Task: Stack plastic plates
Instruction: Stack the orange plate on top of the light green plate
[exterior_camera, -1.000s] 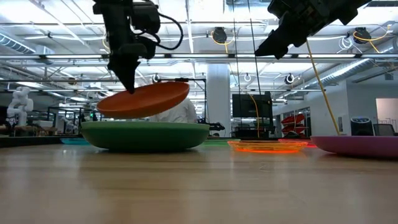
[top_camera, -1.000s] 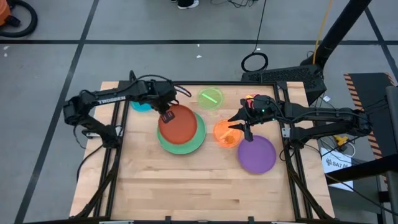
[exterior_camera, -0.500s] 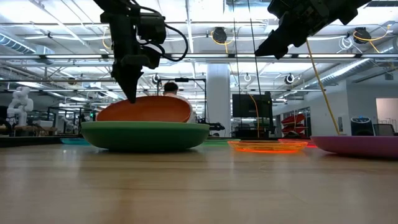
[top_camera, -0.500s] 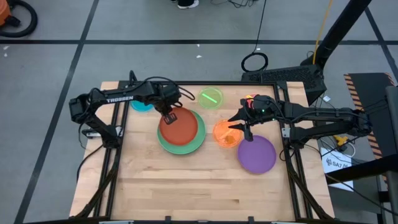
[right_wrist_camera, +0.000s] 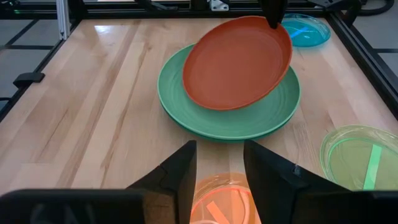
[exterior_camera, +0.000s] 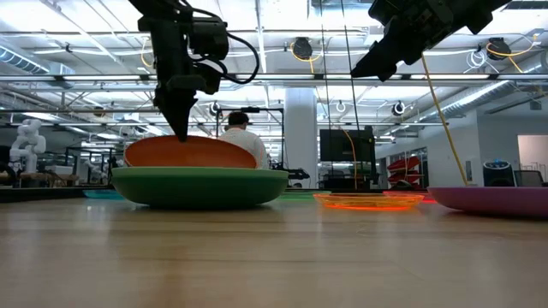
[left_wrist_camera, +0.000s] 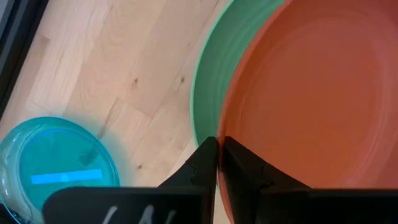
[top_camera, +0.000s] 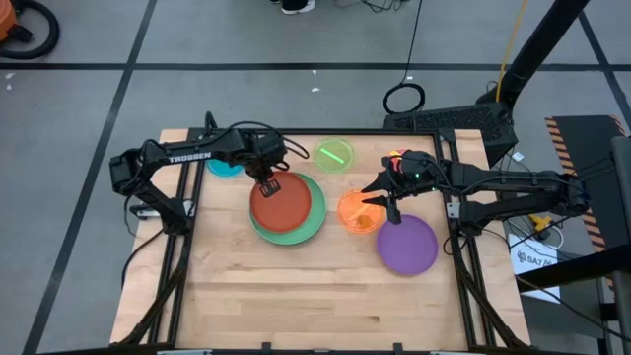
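A brown-orange plate (top_camera: 287,202) is held tilted over a large green plate (top_camera: 288,229) at the table's middle. My left gripper (top_camera: 267,183) stands at the brown-orange plate's far left rim, shut on it, as the left wrist view shows (left_wrist_camera: 217,155). My right gripper (top_camera: 381,202) hangs open and empty above a small translucent orange plate (top_camera: 357,213). A purple plate (top_camera: 408,245) lies to the right front. A blue plate (top_camera: 225,168) and a lime plate (top_camera: 335,155) lie near the far edge. My left gripper pinches the brown-orange plate's rim (left_wrist_camera: 226,127) on its far left side between its two fingers. The fingers (exterior_camera: 180,115) come from above, pointing down. The plate is tilted over the green plate (exterior_camera: 201,184), with the held side clearly higher in the right wrist view (right_wrist_camera: 273,28).
Bare wood lies across the table's near half (top_camera: 296,296). The blue plate sits close to my left arm (top_camera: 187,156). The table's black frame rails (top_camera: 182,247) run along both sides.
My left gripper has gone down with the brown-orange plate. The plate hung tilted above the green plate, its free side high; that side has come down, but the plate is still held tilted over the green plate, its held side up. My left gripper keeps hold of the rim.
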Robot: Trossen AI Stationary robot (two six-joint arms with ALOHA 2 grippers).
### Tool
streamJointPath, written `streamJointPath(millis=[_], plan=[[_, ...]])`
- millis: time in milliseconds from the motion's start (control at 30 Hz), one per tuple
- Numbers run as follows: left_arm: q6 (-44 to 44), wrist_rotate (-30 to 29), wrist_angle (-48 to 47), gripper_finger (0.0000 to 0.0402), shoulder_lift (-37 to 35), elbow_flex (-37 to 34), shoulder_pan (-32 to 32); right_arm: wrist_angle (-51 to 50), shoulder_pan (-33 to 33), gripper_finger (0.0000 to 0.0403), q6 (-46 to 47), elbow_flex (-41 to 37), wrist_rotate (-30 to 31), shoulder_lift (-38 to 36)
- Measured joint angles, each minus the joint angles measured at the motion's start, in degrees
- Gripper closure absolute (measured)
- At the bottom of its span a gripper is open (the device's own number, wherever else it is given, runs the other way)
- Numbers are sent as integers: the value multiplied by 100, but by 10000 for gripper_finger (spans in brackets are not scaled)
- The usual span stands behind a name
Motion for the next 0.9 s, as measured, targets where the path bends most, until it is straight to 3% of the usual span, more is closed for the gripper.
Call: streamJointPath(millis=[300, 667, 900], plan=[[33, 1, 4, 367, 0, 0, 0, 0, 0, 277, 0, 0, -2, 0], [50, -9, 121, 258, -2, 0, -4, 0, 2, 277, 0, 0, -1, 0], [522, 426, 526, 250, -4, -76, -386, -44, 2, 277, 0, 0, -2, 0]])
